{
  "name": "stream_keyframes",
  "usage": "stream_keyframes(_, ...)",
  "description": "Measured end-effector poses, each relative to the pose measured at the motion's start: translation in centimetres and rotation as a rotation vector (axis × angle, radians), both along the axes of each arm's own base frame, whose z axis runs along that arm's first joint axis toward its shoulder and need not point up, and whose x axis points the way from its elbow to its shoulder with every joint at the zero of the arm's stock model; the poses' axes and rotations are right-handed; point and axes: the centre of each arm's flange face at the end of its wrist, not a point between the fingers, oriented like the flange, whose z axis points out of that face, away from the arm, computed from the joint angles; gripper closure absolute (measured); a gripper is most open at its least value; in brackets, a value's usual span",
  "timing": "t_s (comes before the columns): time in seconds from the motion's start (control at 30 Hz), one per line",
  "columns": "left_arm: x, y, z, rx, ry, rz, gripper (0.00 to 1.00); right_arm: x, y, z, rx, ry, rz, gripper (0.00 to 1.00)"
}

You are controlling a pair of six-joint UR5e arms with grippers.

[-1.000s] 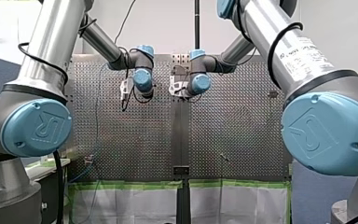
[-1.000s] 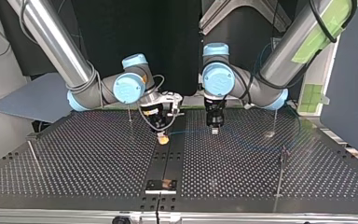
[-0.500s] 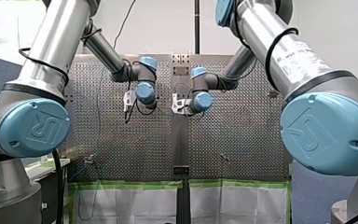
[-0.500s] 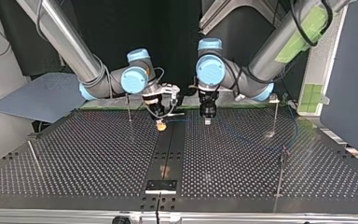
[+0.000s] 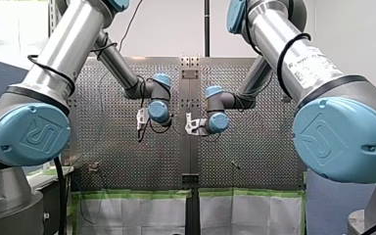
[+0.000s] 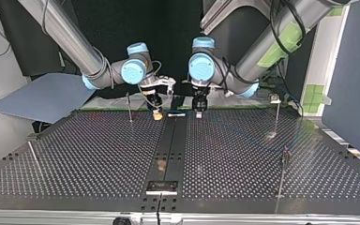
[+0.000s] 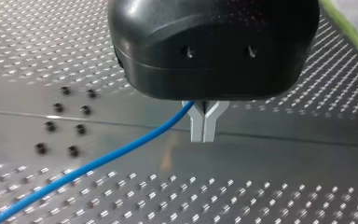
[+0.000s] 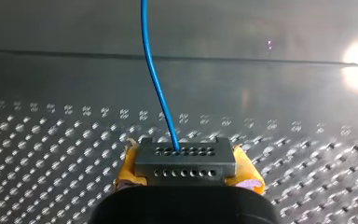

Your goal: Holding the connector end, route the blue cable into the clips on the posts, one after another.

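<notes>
The blue cable (image 8: 156,79) leaves a grey connector block (image 8: 185,156) with rows of small holes. My right gripper (image 8: 186,169) is shut on that block, its yellow pads (image 8: 127,165) pressing both sides. My left gripper (image 7: 203,134) has its metal fingers (image 7: 196,122) shut on the blue cable (image 7: 98,162), which trails off low over the perforated plate. In the top view both grippers hang close together at the table's far edge, my right gripper (image 6: 157,114) at the left of my left gripper (image 6: 198,112). Thin posts (image 6: 129,107) (image 6: 277,115) stand to either side.
Two more posts stand nearer the top view's camera, one (image 6: 283,174) at its right and one (image 6: 33,157) at its left. A smooth dark strip (image 6: 171,150) runs down the table's middle. Green tape (image 7: 349,28) lines the table's edge by my left gripper.
Both arms have carried the cable and connector away from the top view's camera to the table's far edge. The two grippers keep their holds and stay close together.
</notes>
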Motion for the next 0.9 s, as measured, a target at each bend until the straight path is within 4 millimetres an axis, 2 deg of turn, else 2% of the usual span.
stream_keyframes(0.53,-1.7,-3.6,-7.6,0.021,0.054,-0.075,1.00,-4.2,0.8,-4.7,-0.008,0.017,-0.071,1.00)
stream_keyframes(0.77,-2.6,-4.9,-8.6,0.013,0.052,-0.100,1.00,-6.4,1.1,-6.8,-0.003,0.022,-0.118,1.00)
stream_keyframes(0.9,-3.2,-5.8,-8.6,0.000,0.045,-0.117,1.00,-7.6,1.7,-9.1,0.014,0.036,-0.132,1.00)
